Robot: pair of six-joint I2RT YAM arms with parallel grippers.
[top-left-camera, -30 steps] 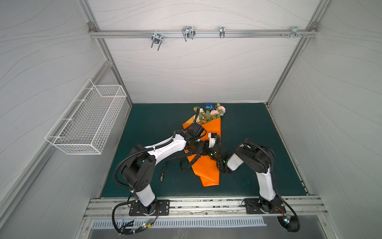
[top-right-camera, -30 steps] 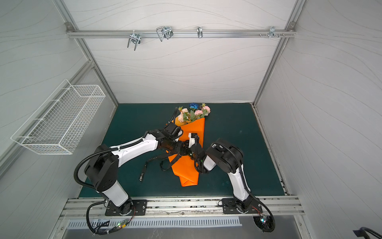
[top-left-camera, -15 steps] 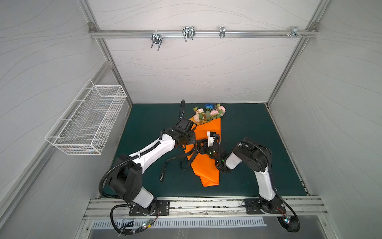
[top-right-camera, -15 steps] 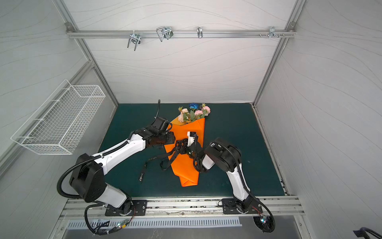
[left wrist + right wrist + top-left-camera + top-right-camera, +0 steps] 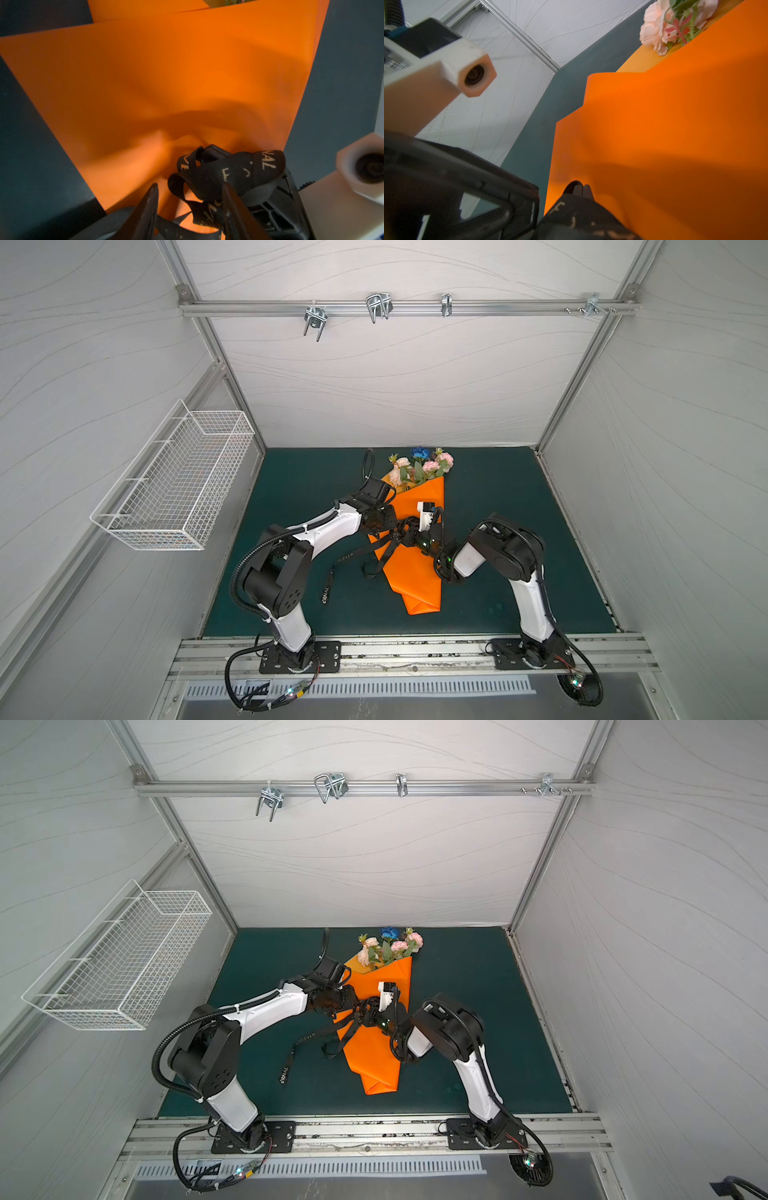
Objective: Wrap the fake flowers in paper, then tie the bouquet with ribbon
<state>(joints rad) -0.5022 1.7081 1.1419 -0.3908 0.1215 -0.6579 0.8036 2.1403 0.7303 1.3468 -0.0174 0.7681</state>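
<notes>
While the green worktop (image 5: pixel 498 531) carries the orange paper (image 5: pixel 415 580) cone down its middle, the bouquet of fake flowers (image 5: pixel 419 466) peeks out of its far end. Black ribbon (image 5: pixel 239 168) crosses the cone's waist, loose ends trailing left. We're mid-knot, I'd say. Left tool (image 5: pixel 190 185) is spread, straddling a ribbon loop. Right tool (image 5: pixel 580 187) is pressed together with ribbon draped over it; whether it's pinching a strand, I cannot tell. Next call: left closes on that loop and pulls away gently, sparing the paper.
</notes>
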